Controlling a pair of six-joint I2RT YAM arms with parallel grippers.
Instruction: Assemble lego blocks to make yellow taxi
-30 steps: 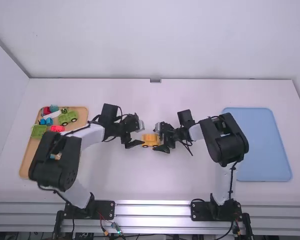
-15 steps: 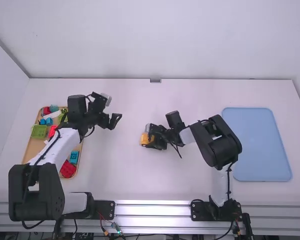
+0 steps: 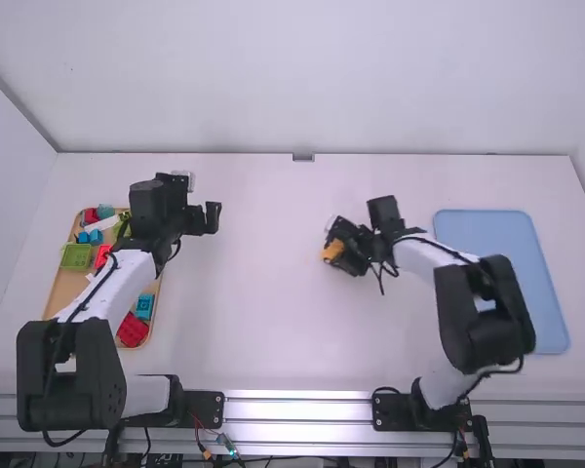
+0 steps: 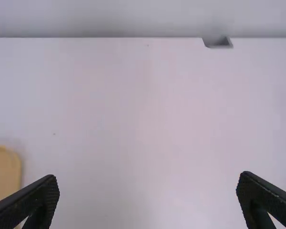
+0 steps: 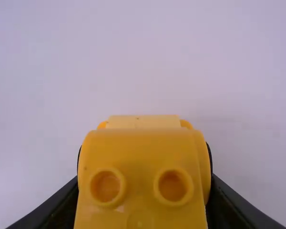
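A: Where does the yellow taxi (image 3: 331, 251) sit?

B: In the right tool (image 5: 144, 179), whose two fingers grip it from either side. It is just right of the middle of the table (image 3: 263, 312), the studs on one face towards the wrist camera.

A: And the left tool (image 4: 148, 182)?

B: Open, its fingers well apart with nothing between them. It is over on the left, by the wooden tray (image 3: 69, 283) of loose blocks.

A: So which way does the coming move go?

B: To the right, I'd judge. The blocks look joined, so setting the taxi down in the blue tray (image 3: 497, 263) seems the likely finish. The tray lies to the right of the taxi, its middle a little to the near side.

A: Then the right arm is the one for it?

B: Yes, it holds the taxi and its base is much nearer that tray. The left has no part in it.

A: Any risk?

B: Clipping the tray's left rim if the taxi travels too low. I can't tell its height from here.
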